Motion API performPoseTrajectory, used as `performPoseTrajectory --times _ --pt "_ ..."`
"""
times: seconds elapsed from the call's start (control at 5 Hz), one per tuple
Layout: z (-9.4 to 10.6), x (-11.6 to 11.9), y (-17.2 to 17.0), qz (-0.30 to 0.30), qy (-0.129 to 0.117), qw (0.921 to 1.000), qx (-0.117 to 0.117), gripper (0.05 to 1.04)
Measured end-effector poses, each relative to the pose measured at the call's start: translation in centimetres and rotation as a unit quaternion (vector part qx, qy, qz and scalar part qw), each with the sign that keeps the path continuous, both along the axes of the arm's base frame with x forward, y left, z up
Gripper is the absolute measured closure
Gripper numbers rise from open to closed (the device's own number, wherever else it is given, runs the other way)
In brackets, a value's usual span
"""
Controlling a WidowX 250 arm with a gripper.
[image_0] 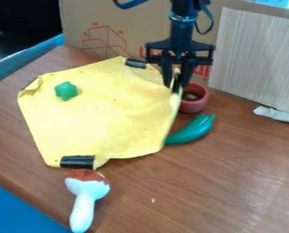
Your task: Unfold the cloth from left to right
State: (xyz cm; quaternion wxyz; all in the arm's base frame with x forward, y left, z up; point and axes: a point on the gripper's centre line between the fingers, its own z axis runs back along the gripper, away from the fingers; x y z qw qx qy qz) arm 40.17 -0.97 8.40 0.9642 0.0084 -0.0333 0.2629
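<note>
Black two-finger gripper (176, 85), upper right of centre, its fingers closed on the raised right corner of the yellow cloth (107, 125), which spreads over the left and middle of the frame. The corner is presumably pinched so that this side can be drawn rightward and laid down; the sheet already lies largely open, and the unfolding appears near its end. Black strips mark the upper edge (135, 63) and the lower edge (77, 161), perhaps as grasp points. A green star-shaped piece (66, 91) rests on the upper-left part and may weigh it down slightly. Immediately right of the gripper, the reddish pot (196, 105) crowds the route, and the green curved toy (192, 130) lies against the right edge; a low pull could nudge either. The white, brown-topped toy (86, 193) sits just below the lower edge. Behind stand the cardboard box (126, 25) and pale board (256, 59), limiting backward travel; the freest room is the brown table (201, 186), lower right.
</note>
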Motion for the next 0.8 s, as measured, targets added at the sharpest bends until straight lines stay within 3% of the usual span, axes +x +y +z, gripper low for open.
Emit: performPoseTrajectory --times 0.2,0.4,0.6,0.8 --pt "-0.6 -0.4 -0.2 -0.012 0.005 0.9999 0.001 0.263" --pt "1.1 -0.5 -0.5 -0.024 -0.014 0.9996 -0.009 0.085" --pt "4.0 -1.1 -0.6 -0.026 -0.031 0.9984 -0.039 0.082" --pt "8.2 -1.8 1.6 -0.014 -0.052 0.9963 -0.066 0.082"
